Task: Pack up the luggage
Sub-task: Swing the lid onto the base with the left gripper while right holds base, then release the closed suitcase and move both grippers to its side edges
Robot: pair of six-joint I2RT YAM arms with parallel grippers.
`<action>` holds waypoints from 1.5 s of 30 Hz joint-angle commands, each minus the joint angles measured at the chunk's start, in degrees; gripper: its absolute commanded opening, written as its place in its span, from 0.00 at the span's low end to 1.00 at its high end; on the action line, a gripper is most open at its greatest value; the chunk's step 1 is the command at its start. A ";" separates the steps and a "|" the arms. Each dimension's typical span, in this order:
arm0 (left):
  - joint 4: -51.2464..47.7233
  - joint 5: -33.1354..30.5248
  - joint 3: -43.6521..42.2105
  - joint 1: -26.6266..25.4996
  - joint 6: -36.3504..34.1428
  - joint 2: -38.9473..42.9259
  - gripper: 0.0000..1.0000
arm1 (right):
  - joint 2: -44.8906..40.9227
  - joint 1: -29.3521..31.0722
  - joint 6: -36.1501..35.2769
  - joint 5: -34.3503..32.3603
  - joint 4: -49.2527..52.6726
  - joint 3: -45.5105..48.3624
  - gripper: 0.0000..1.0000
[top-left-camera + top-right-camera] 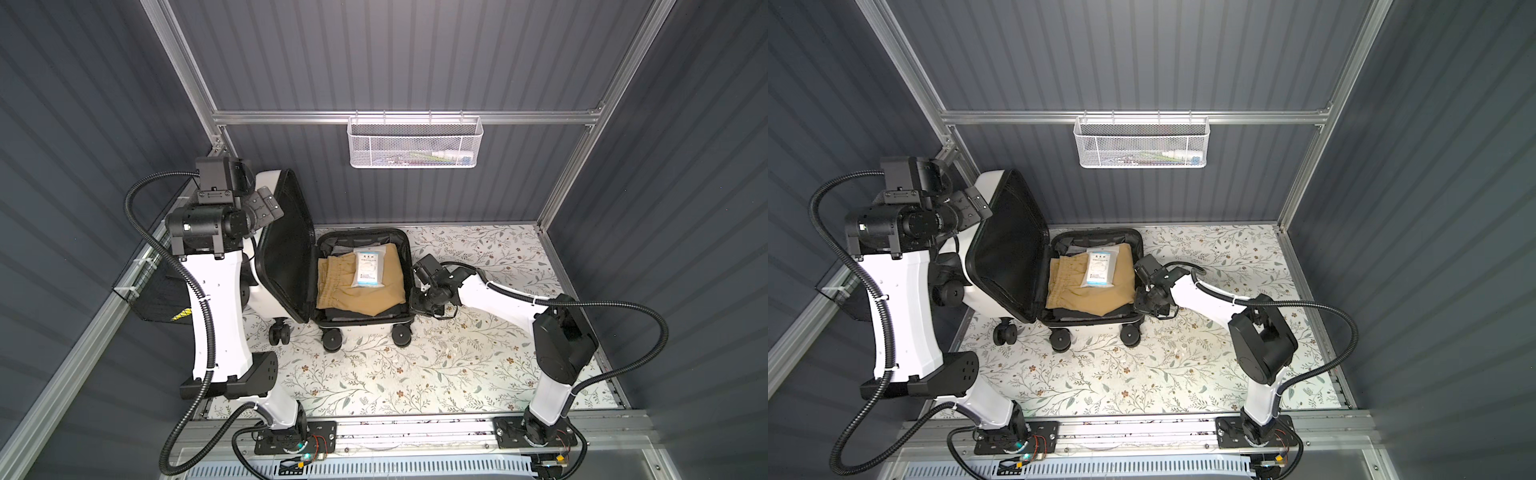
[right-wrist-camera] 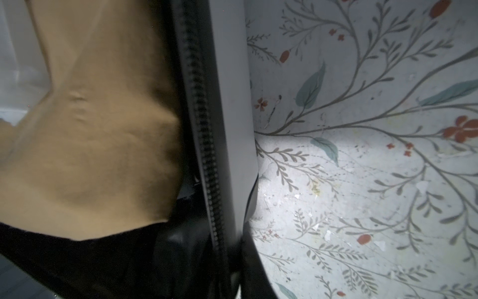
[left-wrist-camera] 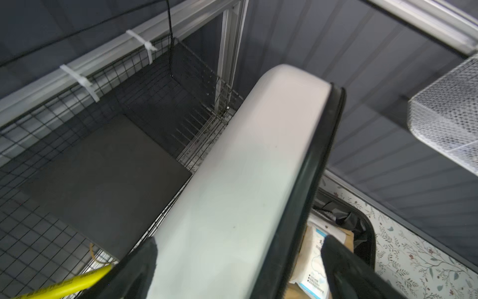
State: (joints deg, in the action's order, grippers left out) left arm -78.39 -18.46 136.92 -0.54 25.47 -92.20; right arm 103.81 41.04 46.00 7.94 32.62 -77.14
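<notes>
Your small white hard-shell suitcase with black fabric lining (image 1: 286, 249) lies open on the floral-printed table cover (image 1: 415, 374), well left of centre. Its base half (image 1: 1096, 322) is flat on its back. Its lid half (image 1: 1005, 245) stands tilted up on the left, just beside the black wire basket (image 3: 103, 168).

Folded tan fabric shorts (image 1: 374, 291) fill the base, and a flat white plastic packet (image 1: 368, 270) rests on top of them. The loading looks done, so you are likely at the closing step.

The left gripper (image 1: 266, 210) sits at the lid's upper edge. Its fingers (image 3: 344, 266) are spread wide, one on each side of the white shell, gripping nothing. The right gripper (image 1: 419, 293) is at the base's right rim with its fingers drawn nearly together. They seem to pinch that rim, though the wrist view hides the tips.

Next, close the left fingers on the lid edge, or press the shell, and swing the lid down over the base. Keep the right side braced so the wheels do not roll. Watch that the shorts do not catch in the zipper trim.
</notes>
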 commanded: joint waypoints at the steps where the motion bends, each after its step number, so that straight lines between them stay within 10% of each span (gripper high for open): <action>1: 2.89 -0.11 -7.06 0.10 0.95 4.34 1.00 | 0.48 2.65 -6.44 10.74 -13.58 -0.49 0.00; 16: 10.62 24.11 -16.72 -1.19 2.96 9.26 1.00 | 0.60 2.56 -6.45 10.76 -13.75 -0.39 0.00; 37: 22.65 22.59 -11.94 -28.40 9.38 1.32 1.00 | -0.16 2.11 -5.73 10.13 -12.02 -0.23 0.00; 41: 21.65 20.89 -9.13 -28.38 8.88 1.37 1.00 | -5.01 -1.34 -5.66 10.75 -11.15 3.39 0.40; 45: 18.73 16.22 -8.41 -28.14 7.84 1.93 1.00 | -13.76 -7.75 -4.79 12.89 -11.60 11.76 0.58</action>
State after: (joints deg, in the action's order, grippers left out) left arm -57.41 1.17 127.22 -29.08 34.11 -91.64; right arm 95.64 36.80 42.39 15.86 24.58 -67.88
